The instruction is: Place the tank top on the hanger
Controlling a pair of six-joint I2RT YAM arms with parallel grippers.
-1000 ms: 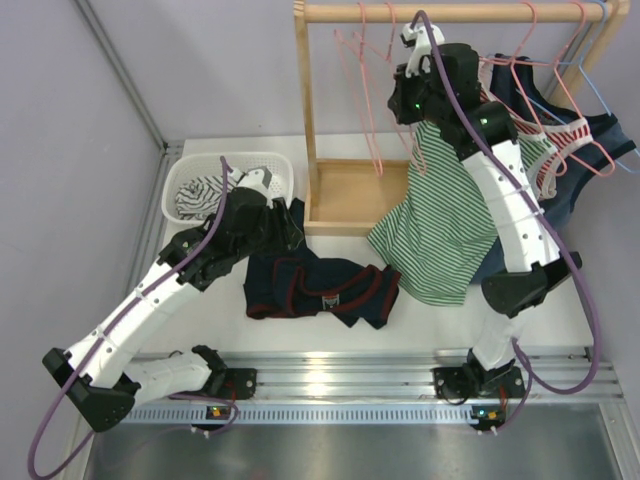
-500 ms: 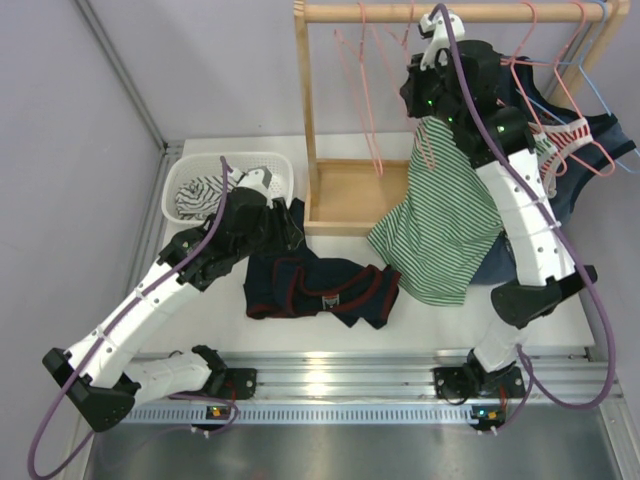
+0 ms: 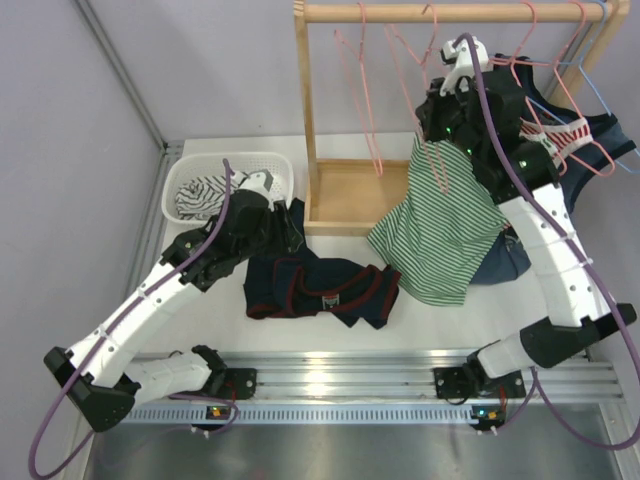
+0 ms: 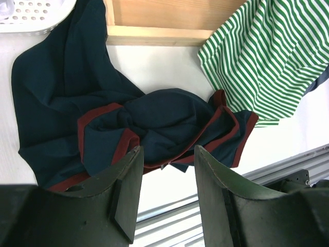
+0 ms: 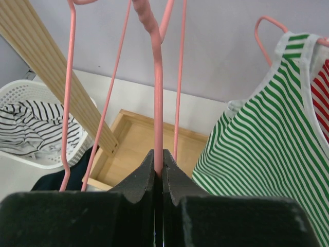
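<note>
Under rail [image 3: 450,12], right gripper [image 5: 158,154] clamps hanger [image 5: 156,92]; left gripper [image 4: 167,152] gapes over tank top [image 4: 164,110] near table [image 4: 154,64] edge.

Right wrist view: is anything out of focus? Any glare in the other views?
Right wrist view: the hanger pinched in the right claw looks soft near the lens. Top external view: bright glare on the metal rail. Left wrist view: even light, the tank top sharp.

tank top [image 4: 169,121]: dark navy, maroon-trimmed, crumpled in a heap, just ahead of the parted left gripper [image 4: 167,154] | hanger [image 5: 157,103]: thin pink wire, hanging upright, stem pinched inside the closed right gripper [image 5: 158,157]
</note>
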